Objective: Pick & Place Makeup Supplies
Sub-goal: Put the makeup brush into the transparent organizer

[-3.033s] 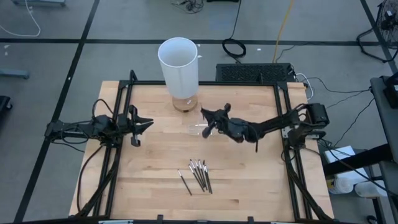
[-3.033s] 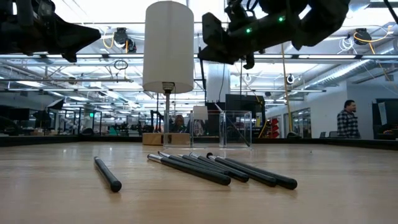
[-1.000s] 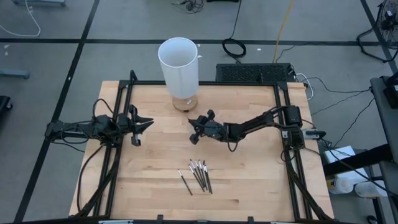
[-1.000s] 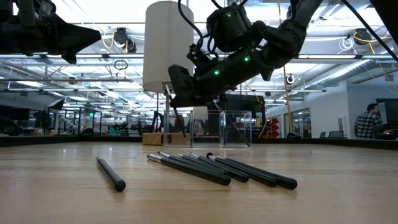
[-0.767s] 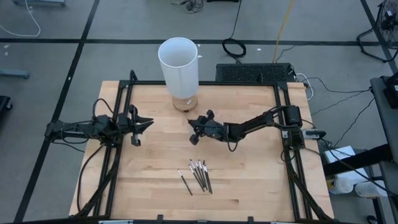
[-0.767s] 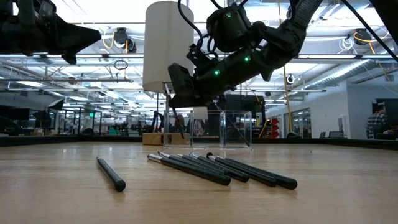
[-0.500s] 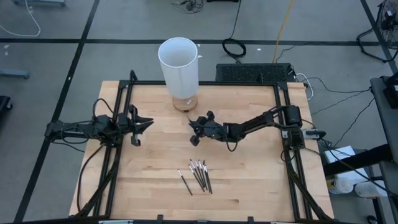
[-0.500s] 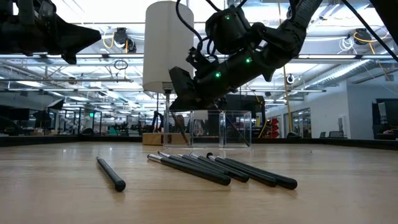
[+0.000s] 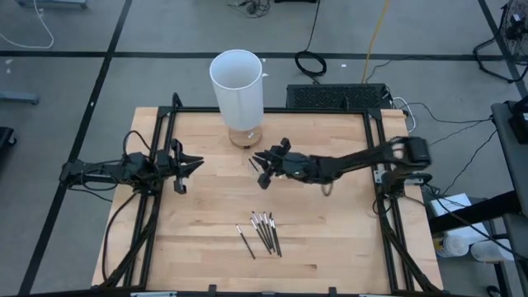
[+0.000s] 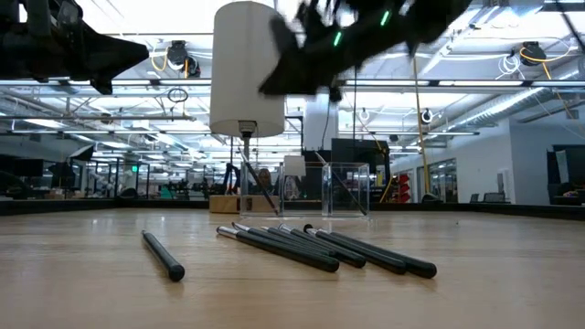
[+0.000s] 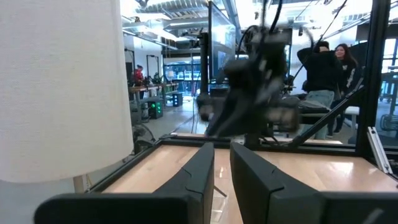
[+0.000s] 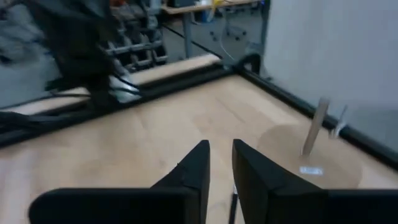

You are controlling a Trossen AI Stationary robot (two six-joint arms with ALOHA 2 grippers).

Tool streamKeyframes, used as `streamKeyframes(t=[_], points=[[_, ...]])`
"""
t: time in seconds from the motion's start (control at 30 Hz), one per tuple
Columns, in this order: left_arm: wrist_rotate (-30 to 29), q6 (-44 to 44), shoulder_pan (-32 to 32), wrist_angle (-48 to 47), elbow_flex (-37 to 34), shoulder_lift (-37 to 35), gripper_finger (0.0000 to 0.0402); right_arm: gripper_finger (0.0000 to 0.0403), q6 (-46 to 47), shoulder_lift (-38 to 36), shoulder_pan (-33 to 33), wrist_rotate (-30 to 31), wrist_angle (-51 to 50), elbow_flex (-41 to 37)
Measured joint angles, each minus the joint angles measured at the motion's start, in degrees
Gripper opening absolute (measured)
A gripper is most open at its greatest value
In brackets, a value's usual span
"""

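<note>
Turned since the earlier views, the right gripper point(image 9: 266, 165) now hangs high above the table, near the base of the white cylinder point(image 9: 238, 89), and the low view shows it only as a blur near the top. Its fingers point(image 12: 193, 165) stand a narrow gap apart with nothing between them. The left gripper point(image 9: 188, 166) waits at the left side of the table, fingers point(image 11: 202, 171) likewise narrowly parted and empty.

Step in hand, as judged: a release into the clear tray point(image 10: 324, 189) looks just done, with one stick point(image 10: 257, 192) leaning there beside the cylinder's stand; whether it rests inside the tray cannot be told. The remaining sticks point(image 9: 266, 230) lie on the near part of the table point(image 9: 330, 239), a fanned cluster point(image 10: 329, 248) touching one another and a single stick point(image 10: 162, 255) apart to one side.

The next move calls for a return to the cluster and a pinch on one stick alone; the neighbours lie so close that two may come up together or roll.

Around: a dark rail frame point(image 9: 376, 186) borders the boards, and people point(image 11: 323, 68) stand in the room beyond. Nothing blocks the path.
</note>
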Motion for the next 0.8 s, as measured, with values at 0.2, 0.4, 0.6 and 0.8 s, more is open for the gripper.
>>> streamKeyframes(t=[0.2, 0.4, 0.6, 0.8], points=[[0.0, 0.0, 0.0, -0.1, 0.0, 0.0, 0.0062, 0.0039, 10.0, -7.3, 7.4, -1.2, -31.9, 8.3], [0.2, 0.0, 0.0, -0.2, 0.0, 0.0, 0.0062, 0.0004, 18.7, -5.0, 19.0, -2.7, -40.8, 14.0], [0.3, -0.2, 0.0, -0.6, 0.0, 0.0, 0.0062, 0.0001, 31.0, 3.3, 28.0, 3.3, -39.8, 13.9], [0.3, -1.4, 0.0, -0.6, 0.0, 0.0, 0.0062, 0.0, 35.8, 14.4, 31.4, 3.8, -29.3, 13.9]])
